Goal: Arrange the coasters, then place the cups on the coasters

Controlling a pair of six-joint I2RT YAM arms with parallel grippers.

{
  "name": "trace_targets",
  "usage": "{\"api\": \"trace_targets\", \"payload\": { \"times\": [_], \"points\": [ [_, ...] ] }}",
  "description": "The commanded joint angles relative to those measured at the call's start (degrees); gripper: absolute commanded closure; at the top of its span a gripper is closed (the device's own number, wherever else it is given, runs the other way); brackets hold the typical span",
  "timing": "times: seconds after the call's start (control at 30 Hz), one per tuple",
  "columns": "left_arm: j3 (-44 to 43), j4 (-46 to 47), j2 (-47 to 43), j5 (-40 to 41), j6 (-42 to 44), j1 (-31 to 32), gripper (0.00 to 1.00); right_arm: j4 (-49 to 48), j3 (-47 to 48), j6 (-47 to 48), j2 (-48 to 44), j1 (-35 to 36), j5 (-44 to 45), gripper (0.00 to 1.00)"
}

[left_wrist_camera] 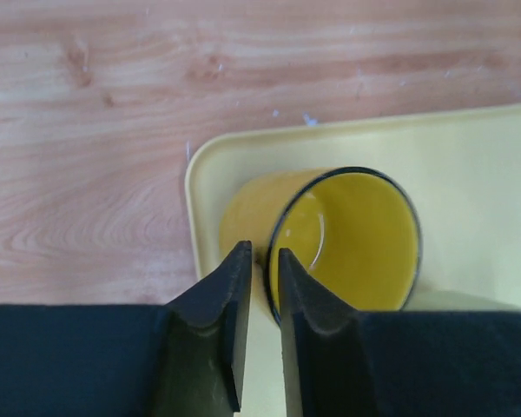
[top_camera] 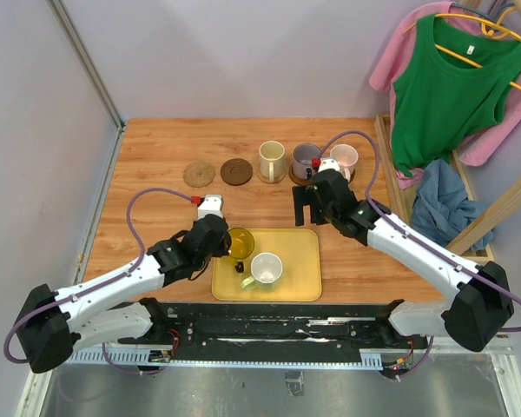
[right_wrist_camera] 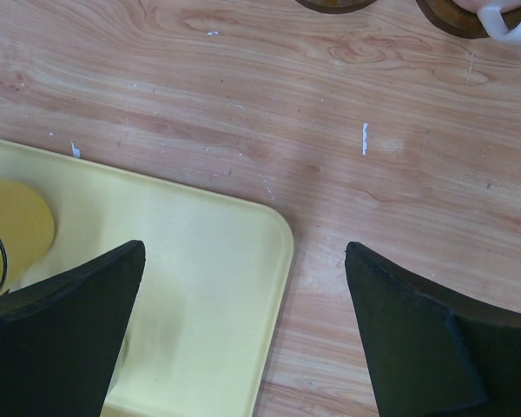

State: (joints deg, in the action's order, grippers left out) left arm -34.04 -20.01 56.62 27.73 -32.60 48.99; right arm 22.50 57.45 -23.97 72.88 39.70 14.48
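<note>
A see-through yellow cup [top_camera: 240, 243] [left_wrist_camera: 347, 239] stands in the far left corner of the yellow tray [top_camera: 300, 278]. My left gripper [top_camera: 226, 241] [left_wrist_camera: 262, 254] is shut on its near rim, with one finger outside the wall and one inside. A cream-white cup [top_camera: 267, 269] sits in the tray beside it. At the back, a tan coaster [top_camera: 200, 174] and a dark brown coaster [top_camera: 236, 171] lie bare. A pale cream cup [top_camera: 272, 160], a grey-purple cup [top_camera: 306, 158] and a pink cup [top_camera: 344, 157] stand on coasters to their right. My right gripper [top_camera: 311, 204] [right_wrist_camera: 243, 248] hangs open and empty over the tray's far right corner [right_wrist_camera: 273, 230].
A wooden rack [top_camera: 495, 208] with a green top [top_camera: 451, 87], pink clothes and a blue cloth [top_camera: 438, 204] stands at the table's right edge. A wall [top_camera: 43, 174] closes the left side. The yellow cup's small dark handle is between the two cups.
</note>
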Motion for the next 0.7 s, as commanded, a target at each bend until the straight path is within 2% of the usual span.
{"api": "trace_targets", "payload": {
  "times": [0.0, 0.1, 0.13, 0.27, 0.33, 0.43, 0.67],
  "points": [
    [-3.87, 9.52, 1.94, 3.94, 6.97, 0.4, 0.68, -0.53, -0.32, -0.42, 0.87, -0.52, -0.58, 0.0],
    [-5.43, 9.98, 3.31, 4.41, 8.59, 0.4, 0.37, -0.43, -0.28, -0.36, 1.17, -0.51, -0.85, 0.0],
    [-5.73, 10.11, 3.47, 4.49, 8.65, 0.4, 0.31, -0.37, -0.24, -0.32, 1.17, -0.52, -0.79, 0.0],
    [-5.57, 10.0, 3.13, 4.02, 8.03, 0.4, 0.19, -0.36, -0.47, -0.29, 0.93, -0.49, -0.65, 0.0],
    [-5.48, 9.23, 2.69, 3.6, 7.4, 0.39, 0.07, -0.35, -0.5, -0.3, 0.86, -0.5, -0.82, 0.0],
    [-5.25, 7.06, 1.87, 2.27, 5.75, 0.4, 0.01, -0.34, -0.61, -0.34, 0.95, -0.49, -0.73, 0.0],
    [-3.43, 3.32, 2.12, -2.41, -0.4, 0.4, 0.0, -0.67, -0.5, -0.64, 1.63, -0.5, -1.35, 0.01]
  ]
}}
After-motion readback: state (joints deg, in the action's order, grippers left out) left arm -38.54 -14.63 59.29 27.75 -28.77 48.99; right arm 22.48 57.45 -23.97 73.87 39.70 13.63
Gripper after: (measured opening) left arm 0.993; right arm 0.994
